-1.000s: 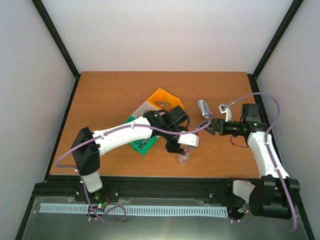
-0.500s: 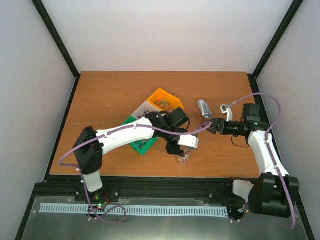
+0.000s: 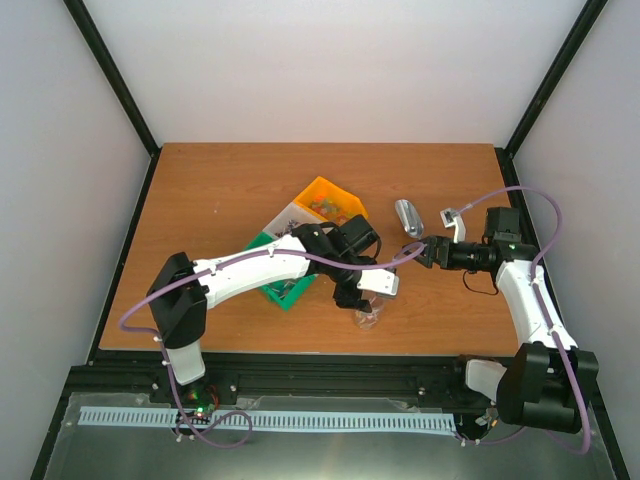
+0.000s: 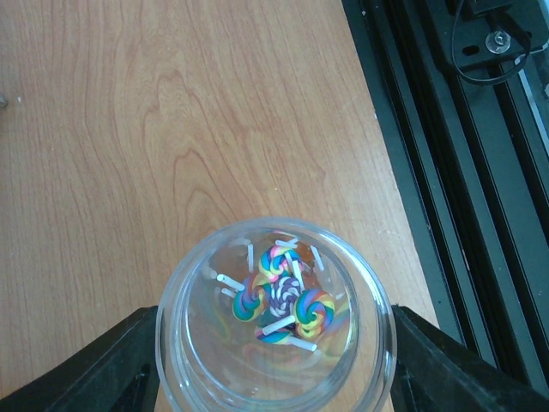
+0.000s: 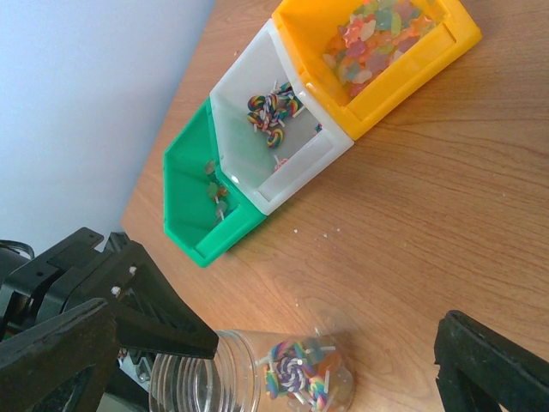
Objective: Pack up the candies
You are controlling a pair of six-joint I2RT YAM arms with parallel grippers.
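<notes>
Green bin [image 5: 202, 202]: leftmost of three bins in a row on the table [image 3: 220, 190]; only a few sweets inside.
White bin [image 5: 274, 142]: in the middle, touching both neighbours; it holds some swirl lollipops [image 5: 270, 112].
Orange bin [image 5: 377, 51]: on the right of the row, with pale jelly candies [image 5: 369, 34] inside.
Left fingers [image 4: 274, 378]: clenched on the jar, one finger on each side of it, near the front edge of the table.
Jar [image 4: 274, 322]: clear plastic, open at the top, seemingly upright on the table; a small heap of rainbow lollipops [image 4: 279, 300] lies on its bottom, the rest is free.
Scoop [image 3: 407, 217]: silver, lying on the table to the right of the bins and behind the jar.
Right fingers [image 3: 425, 250]: they are open and empty, close to the scoop.
Step in hand: I think filling the jar, with the left arm steadying it.
Next move: probably pick up the scoop and bring it into a bin for more candies, then tip it above the jar mouth; the mouth is narrow, so good aim is needed.
</notes>
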